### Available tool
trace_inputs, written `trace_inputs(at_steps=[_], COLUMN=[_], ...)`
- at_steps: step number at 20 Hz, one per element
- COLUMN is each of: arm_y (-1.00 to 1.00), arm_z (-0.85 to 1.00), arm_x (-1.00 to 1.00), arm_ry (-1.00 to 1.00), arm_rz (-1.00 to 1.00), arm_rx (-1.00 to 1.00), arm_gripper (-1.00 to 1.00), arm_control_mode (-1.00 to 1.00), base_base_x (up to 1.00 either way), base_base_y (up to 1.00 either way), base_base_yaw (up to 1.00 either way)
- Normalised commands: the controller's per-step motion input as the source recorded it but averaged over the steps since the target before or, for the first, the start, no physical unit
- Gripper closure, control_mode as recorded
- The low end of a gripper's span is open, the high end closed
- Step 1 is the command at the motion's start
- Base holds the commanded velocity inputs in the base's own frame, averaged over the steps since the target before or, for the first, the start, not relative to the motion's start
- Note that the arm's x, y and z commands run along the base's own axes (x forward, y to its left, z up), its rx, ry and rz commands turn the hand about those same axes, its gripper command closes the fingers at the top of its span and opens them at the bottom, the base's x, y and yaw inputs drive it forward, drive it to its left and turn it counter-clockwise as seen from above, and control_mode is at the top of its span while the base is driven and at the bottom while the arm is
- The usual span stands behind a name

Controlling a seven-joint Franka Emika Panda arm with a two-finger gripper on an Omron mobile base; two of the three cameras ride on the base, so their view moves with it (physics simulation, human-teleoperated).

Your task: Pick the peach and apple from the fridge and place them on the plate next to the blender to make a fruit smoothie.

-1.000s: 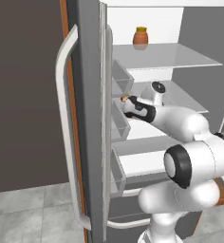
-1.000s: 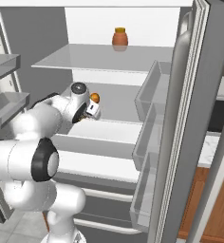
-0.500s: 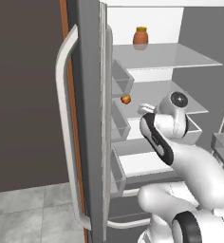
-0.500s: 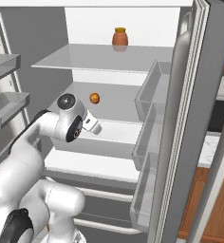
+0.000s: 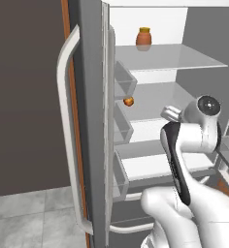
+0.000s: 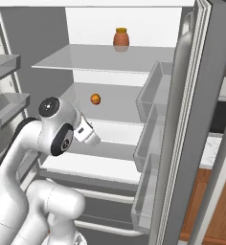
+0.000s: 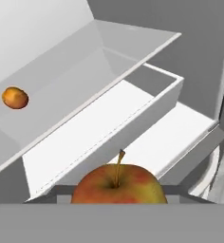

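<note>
Gripper (image 7: 117, 201) pinches the apple (image 7: 118, 184) outside the fridge (image 6: 110, 62), the peach (image 7: 15, 98) resting on a shelf beyond.

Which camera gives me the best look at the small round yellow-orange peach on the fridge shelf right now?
The hand view: the small round yellow-orange peach sits unobstructed off to the left, larger than in the other views. The left base view shows it small, close beside the grey fridge door's edge. The right base view catches it mid-shelf, also small.

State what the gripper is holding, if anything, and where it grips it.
The gripper holds the apple, stem upward in the hand view. The fingertips' contact points are hidden, so the exact place of the hold cannot be told.
</note>
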Motion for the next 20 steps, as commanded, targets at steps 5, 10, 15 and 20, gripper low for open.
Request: trace_inputs(at_steps=[5,10,15,20], arm_y=[-0.19,0.0,0.02,-0.01], arm_z=[0.19,-0.05,-0.35,-0.02], arm_x=[-1.0,-0.9,-0.37,-0.48], arm_ry=[0.08,0.02,0.04,0.0], arm_rz=[-0.1,-0.1,0.0,0.07], arm_rx=[0.03,0.0,-0.01,-0.01], arm_gripper=[1.0,1.0,1.0,1.0], arm_control_mode=[-1.0,-1.0,-1.0,1.0], base_base_x=[0.0,0.0,0.0,-0.15], base_base_y=[0.0,0.0,0.0,0.02], base_base_yaw=[0.0,0.0,0.0,0.04])
